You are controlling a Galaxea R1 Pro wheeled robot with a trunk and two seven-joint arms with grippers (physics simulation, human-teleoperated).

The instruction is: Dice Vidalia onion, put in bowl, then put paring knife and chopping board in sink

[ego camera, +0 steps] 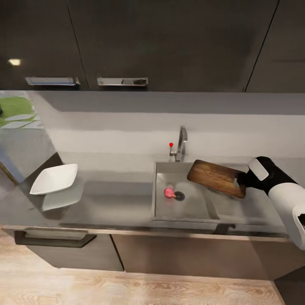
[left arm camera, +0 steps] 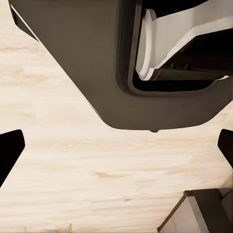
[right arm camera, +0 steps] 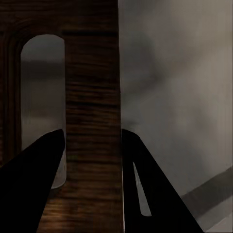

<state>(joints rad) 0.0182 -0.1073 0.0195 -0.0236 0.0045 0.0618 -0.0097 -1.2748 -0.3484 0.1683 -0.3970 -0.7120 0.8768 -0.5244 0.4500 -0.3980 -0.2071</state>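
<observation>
Clamped on one end of the chopping board, the right gripper holds it in the air over the sink, the board tilted and reaching from the gripper toward the tap with its red knob. From the right wrist view the two dark fingers sit closed against the strip of wood between the board's edge and its slot hole, one finger reaching through the slot. Down in the basin a pinkish onion lies just beside the round drain, below and well apart from the held board. The white bowl rests on the countertop far off to the left of the sink. The left gripper hangs over the light wood floor, its fingertips set wide apart at the picture's edges with nothing between them, next to the robot's own dark base. Black upper cabinets with chrome handles hang above the pale backsplash. No brand, label or writing can be read anywhere.
</observation>
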